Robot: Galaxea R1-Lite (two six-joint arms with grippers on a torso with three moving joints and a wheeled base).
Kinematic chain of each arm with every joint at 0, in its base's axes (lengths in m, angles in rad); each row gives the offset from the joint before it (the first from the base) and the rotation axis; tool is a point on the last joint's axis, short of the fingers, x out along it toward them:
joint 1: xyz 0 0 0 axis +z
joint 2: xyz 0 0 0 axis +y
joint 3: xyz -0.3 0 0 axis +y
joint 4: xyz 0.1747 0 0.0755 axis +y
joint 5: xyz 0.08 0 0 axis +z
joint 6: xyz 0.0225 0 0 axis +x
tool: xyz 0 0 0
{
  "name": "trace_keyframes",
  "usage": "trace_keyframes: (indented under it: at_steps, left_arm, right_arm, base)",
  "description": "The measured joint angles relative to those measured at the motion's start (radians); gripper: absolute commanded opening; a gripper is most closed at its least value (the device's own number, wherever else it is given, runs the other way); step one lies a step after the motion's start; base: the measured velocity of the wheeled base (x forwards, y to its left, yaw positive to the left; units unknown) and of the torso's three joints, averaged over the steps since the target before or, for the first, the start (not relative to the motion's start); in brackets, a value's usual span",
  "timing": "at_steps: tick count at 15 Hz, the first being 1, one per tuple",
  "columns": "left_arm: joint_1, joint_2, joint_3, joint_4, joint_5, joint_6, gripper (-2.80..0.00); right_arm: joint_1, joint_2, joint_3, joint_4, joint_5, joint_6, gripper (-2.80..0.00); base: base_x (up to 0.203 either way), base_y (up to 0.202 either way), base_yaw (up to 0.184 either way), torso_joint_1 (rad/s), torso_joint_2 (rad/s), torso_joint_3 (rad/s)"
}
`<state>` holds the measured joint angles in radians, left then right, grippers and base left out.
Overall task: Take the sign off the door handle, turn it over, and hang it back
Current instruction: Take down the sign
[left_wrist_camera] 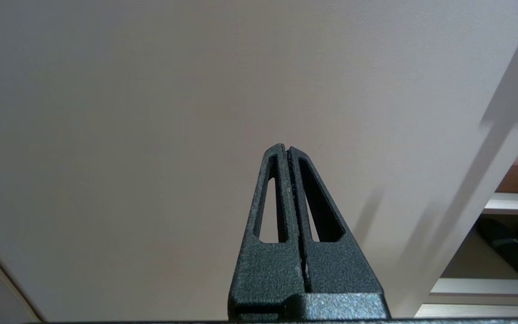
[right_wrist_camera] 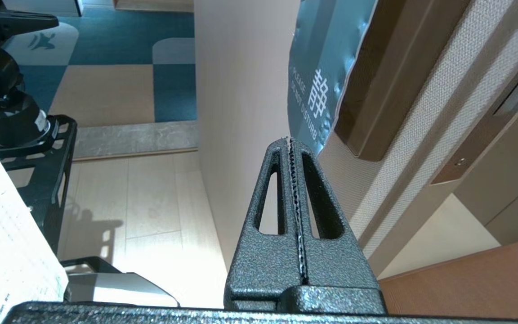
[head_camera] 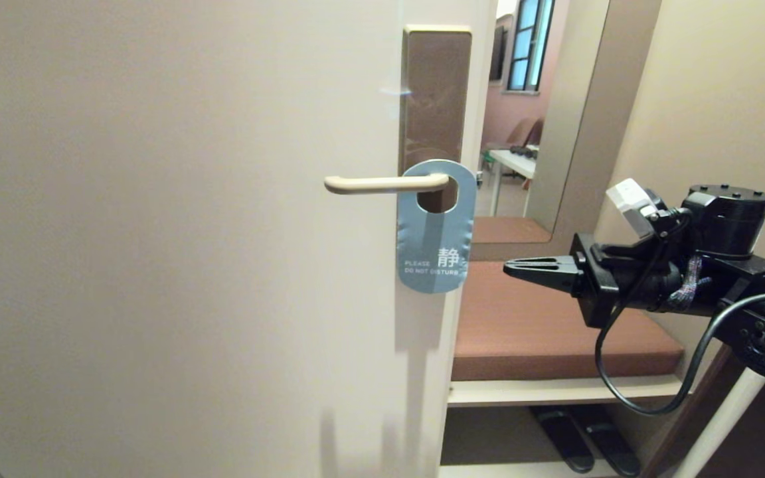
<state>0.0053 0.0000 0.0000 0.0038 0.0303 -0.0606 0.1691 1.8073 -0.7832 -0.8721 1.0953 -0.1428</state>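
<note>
Pressed together, the fingers [head_camera: 528, 267] of our right gripper [head_camera: 512, 267] point level toward the door edge [head_camera: 452, 345], with nothing between them. What matters for our next move is that the sign [head_camera: 435, 229] lies straight ahead of those tips, near but apart, across a strip of open air. It hangs blue face out with white text, its round hole threaded over the door handle [head_camera: 382, 184], and its long axis runs vertically, crosswise to our level fingers. The tips sit about level with its printed lower part. In the right wrist view the sign [right_wrist_camera: 319, 67] shows just beyond the tips of the right gripper [right_wrist_camera: 291, 140] and to one side of them, its lower end standing off the brown plate [right_wrist_camera: 389, 76] behind it.

Our right arm is clearly the nearer one. Our left gripper [left_wrist_camera: 286, 148], also closed and empty, faces only bare door panel [left_wrist_camera: 151, 112] and sees neither sign nor handle.

For room, the side beyond the door edge is open, over the brown padded bench [head_camera: 555, 332]. We judge that the fingers must spread before they can pinch the sign's free edge. The lever's free end points away from our fingers, so the sign has to slide that way to come off, along the door face.
</note>
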Motion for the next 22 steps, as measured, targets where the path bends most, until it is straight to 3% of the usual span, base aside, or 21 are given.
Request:
trace_keyframes:
  at_steps: [2, 3, 8, 12, 22]
  left_arm:
    - [0.0, 0.0, 0.0, 0.0, 0.0, 0.0, -2.8]
    - [0.0, 0.0, 0.0, 0.0, 0.0, 0.0, -2.8]
    - [0.0, 0.0, 0.0, -0.001, 0.0, 0.0, -2.8]
    - [0.0, 0.0, 0.0, 0.0, 0.0, 0.0, -2.8]
    - [0.0, 0.0, 0.0, 0.0, 0.0, 0.0, -2.8]
  right_arm:
    - [0.001, 0.005, 0.0, 0.0, 0.0, 0.0, -2.8]
    - [0.001, 0.008, 0.0, 0.0, 0.0, 0.001, 0.0]
    - [0.001, 0.027, -0.006, -0.009, 0.0, -0.013, 0.0]
    - [0.002, 0.071, -0.033, -0.096, 0.001, -0.015, 0.0]
    - [0.072, 0.118, -0.055, -0.098, 0.003, -0.009, 0.0]
  base:
    - [0.0, 0.0, 0.0, 0.0, 0.0, 0.0]
    - [0.0, 0.0, 0.0, 0.0, 0.0, 0.0]
    - [0.0, 0.0, 0.0, 0.0, 0.0, 0.0]
    - [0.0, 0.0, 0.0, 0.0, 0.0, 0.0]
    - [0.0, 0.0, 0.0, 0.0, 0.0, 0.0]
